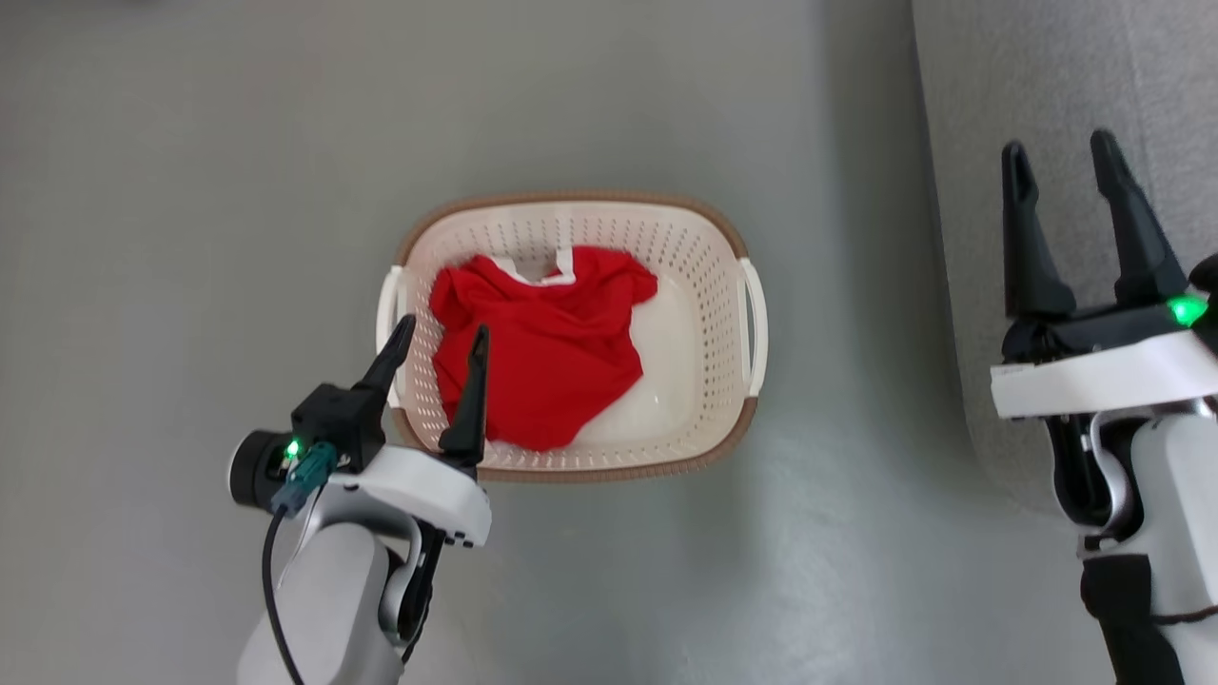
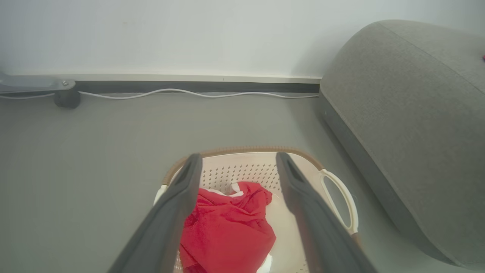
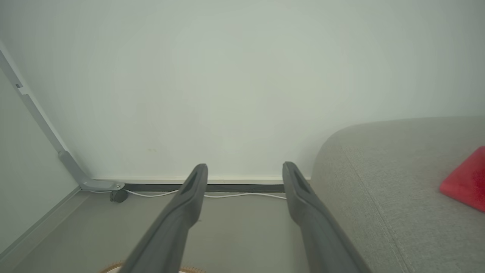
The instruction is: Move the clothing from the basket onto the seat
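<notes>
Black and spread wide, the left gripper [image 1: 445, 325] hangs over the near-left corner of the basket [image 1: 706, 285], jaws apart with nothing between them. Just ahead of its tips, the clothing [image 1: 552, 362] lies crumpled on the basket's floor: a red garment bunched toward the left wall, white trim at its far edge, with bare cream plastic to its right. By my reading this is the reach-in, the grab not yet made.

Over on the right, the right gripper [image 1: 1058, 143] is held up in front of the edge of the seat [image 1: 1047, 67], jaws apart too and carrying nothing, well apart from the basket. On the grey cushion the right wrist view catches a red corner [image 3: 465, 182], possibly a garment already delivered, though too little shows to be sure.

Farther back, a white cable [image 2: 189, 92] trails along the skirting below a pale wall.

Next up, I'd say: dip the left fingers past the rim, pinch a thick fold of fabric, lift clear of the perforated wall, then swing right to the seat.
</notes>
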You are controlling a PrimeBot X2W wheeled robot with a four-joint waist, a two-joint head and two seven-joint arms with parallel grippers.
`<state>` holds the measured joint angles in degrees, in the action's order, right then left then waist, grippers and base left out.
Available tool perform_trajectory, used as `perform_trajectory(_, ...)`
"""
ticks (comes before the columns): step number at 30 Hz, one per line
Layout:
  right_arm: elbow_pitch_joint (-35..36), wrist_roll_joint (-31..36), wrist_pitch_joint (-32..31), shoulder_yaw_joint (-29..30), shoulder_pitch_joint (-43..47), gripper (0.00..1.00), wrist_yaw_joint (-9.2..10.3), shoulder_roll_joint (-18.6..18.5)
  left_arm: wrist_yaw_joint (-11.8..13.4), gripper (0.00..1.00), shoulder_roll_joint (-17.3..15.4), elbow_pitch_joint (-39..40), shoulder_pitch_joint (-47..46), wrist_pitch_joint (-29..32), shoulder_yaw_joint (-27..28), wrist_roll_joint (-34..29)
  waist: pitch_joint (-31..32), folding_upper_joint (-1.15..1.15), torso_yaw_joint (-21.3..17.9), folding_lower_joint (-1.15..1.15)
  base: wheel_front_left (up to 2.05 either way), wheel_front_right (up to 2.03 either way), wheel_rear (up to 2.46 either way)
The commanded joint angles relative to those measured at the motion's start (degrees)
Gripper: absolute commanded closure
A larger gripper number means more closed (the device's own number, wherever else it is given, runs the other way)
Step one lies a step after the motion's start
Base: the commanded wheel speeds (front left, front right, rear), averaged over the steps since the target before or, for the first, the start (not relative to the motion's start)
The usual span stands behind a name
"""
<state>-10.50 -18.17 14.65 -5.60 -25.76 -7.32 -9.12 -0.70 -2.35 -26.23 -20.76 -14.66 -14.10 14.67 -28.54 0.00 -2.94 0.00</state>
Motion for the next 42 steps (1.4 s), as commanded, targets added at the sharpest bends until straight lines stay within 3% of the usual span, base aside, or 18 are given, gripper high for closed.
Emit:
perform_trajectory(1, 2.13, -0.62, 0.35, -0.95, -1.31, 0.0, -0.17, -0.13, 0.34, 0.0, -0.53, 0.07, -2.41, -0.34, 0.79, 0.51, -5.14, 0.0, -1.35, 0.0, 0.0, 0.0, 0.0)
perform_trajectory(17, 4.98, -1.07, 0.35, -4.02, -9.19, 0.0, -0.17, 0.56, -2.04, 0.0, -0.53, -15.11, -18.07, -0.34, -6.0, -0.43, -17.35, 0.0, -3.98, 0.0, 0.0, 0.0, 0.0)
perform_trajectory(33, 7.89, -1.6, 0.35, -7.11, -13.88, 0.0, -0.17, 2.34, -5.11, 0.0, -0.77, -41.01, -37.86, -0.01, -14.43, -4.1, -26.61, 0.0, -7.75, 0.0, 0.0, 0.0, 0.0)
perform_trajectory(42, 9.29, -1.94, 0.35, -8.33, -16.18, 0.0, -0.17, 3.4, -5.53, 0.0, -3.16, -46.29, -44.61, 3.63, -16.63, -5.53, -30.86, 0.0, -10.01, 0.0, 0.0, 0.0, 0.0)
